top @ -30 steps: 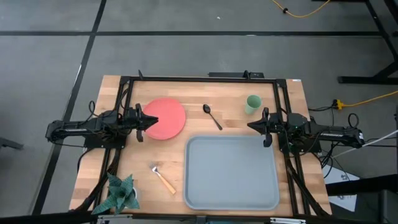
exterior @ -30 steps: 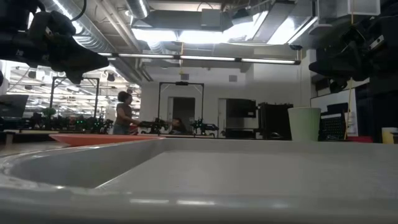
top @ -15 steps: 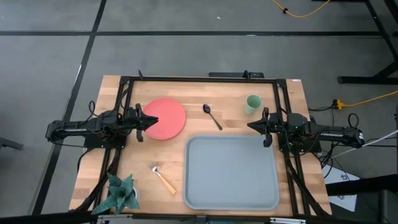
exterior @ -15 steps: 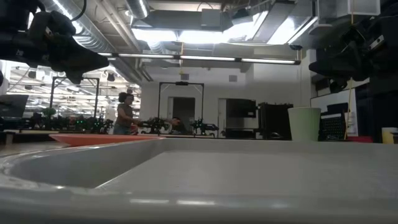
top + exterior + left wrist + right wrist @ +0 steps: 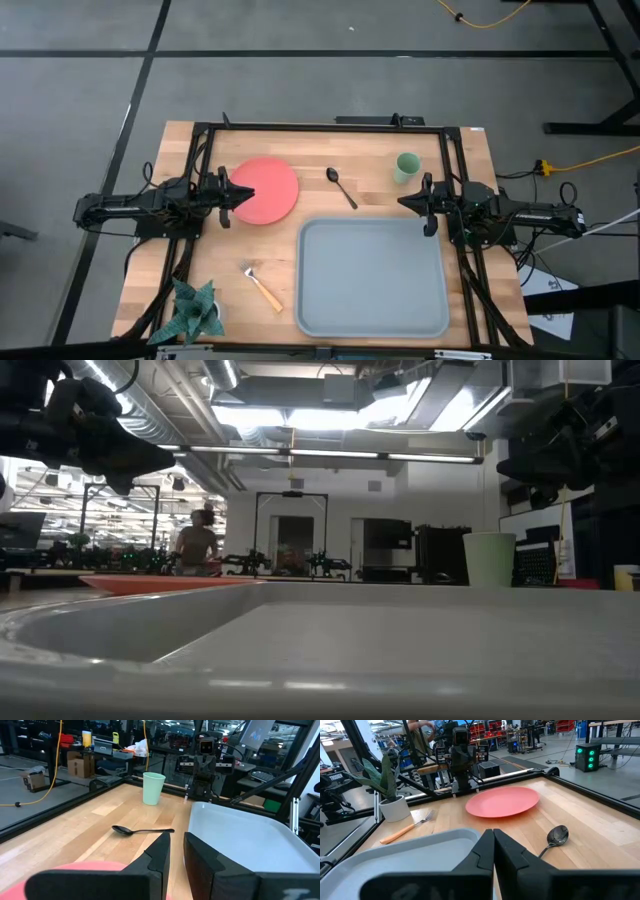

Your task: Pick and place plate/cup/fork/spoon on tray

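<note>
The coral-red plate (image 5: 268,190) lies flat at the far left of the table. The dark spoon (image 5: 341,187) lies to its right, and the pale green cup (image 5: 406,167) stands upright at the far right. The fork (image 5: 263,287) with the orange-tan handle lies near the front, left of the grey-blue tray (image 5: 372,277). My left gripper (image 5: 248,195) hovers above the plate's left edge, its fingers (image 5: 162,845) a narrow gap apart and empty. My right gripper (image 5: 402,203) hovers above the tray's far right corner, shut and empty (image 5: 493,832).
A small potted plant (image 5: 190,312) stands at the table's near left corner. A black frame (image 5: 320,127) runs along the far edge and down both sides. Bare wood lies between the plate, the fork and the tray. A person (image 5: 197,550) is in the room beyond.
Neither arm nor any thing on the table has moved. The person in the room beyond the table has shifted a little.
</note>
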